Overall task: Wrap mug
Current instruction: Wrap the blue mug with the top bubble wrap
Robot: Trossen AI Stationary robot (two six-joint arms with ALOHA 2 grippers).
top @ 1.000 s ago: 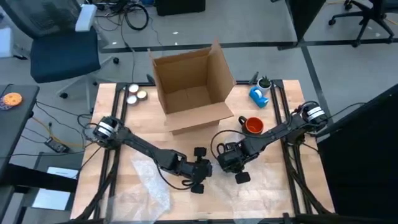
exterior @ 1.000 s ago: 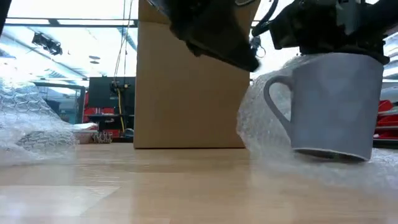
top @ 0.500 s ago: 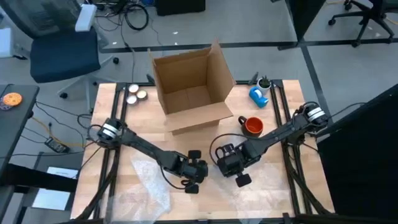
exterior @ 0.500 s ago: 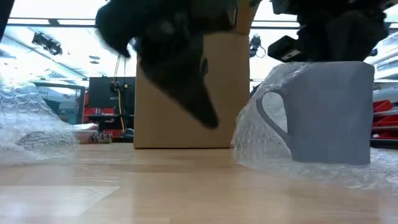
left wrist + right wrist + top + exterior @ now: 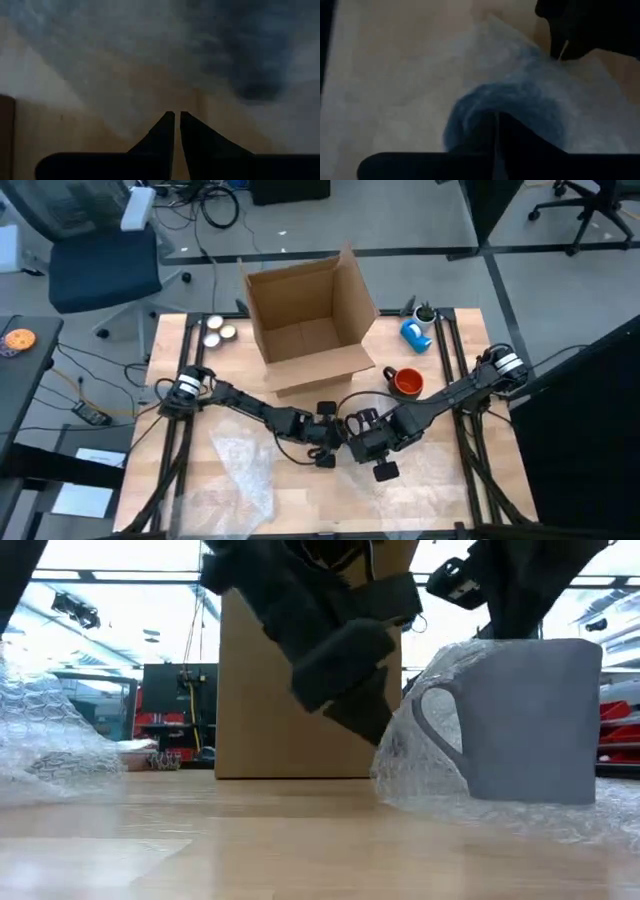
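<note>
Right now, nearest the low camera, I see bare table point(image 5: 200, 850) and a spare heap of bubble wrap point(image 5: 45, 740) off to one side. Just behind that stands the grey mug point(image 5: 530, 720), upright on its own sheet of wrap point(image 5: 400, 755), handle facing the cardboard box point(image 5: 260, 710). That sheet has been drawn up round the handle side and trails out under the base, but the mug's near face is bare, so I judge the wrapping barely begun: one edge is lifted, and the rest has yet to be folded over and closed round. My right gripper point(image 5: 496, 131) is at the mug's rim with its fingers pressed together; its wrist view shows wrap bunched against them, so I take it to be pinching the wrap, though I cannot tell whether it also has the rim. My left gripper point(image 5: 177, 125) hangs just beside the mug on the handle side, fingers nearly together and holding nothing, with wrap and table beyond them. From above, both grippers meet mid-table just in front of the box. Farther back sit an orange mug point(image 5: 408, 382) beside the box, a blue tape dispenser point(image 5: 416, 333) near the far corner, and two tape rolls point(image 5: 219, 328) at the other.
</note>
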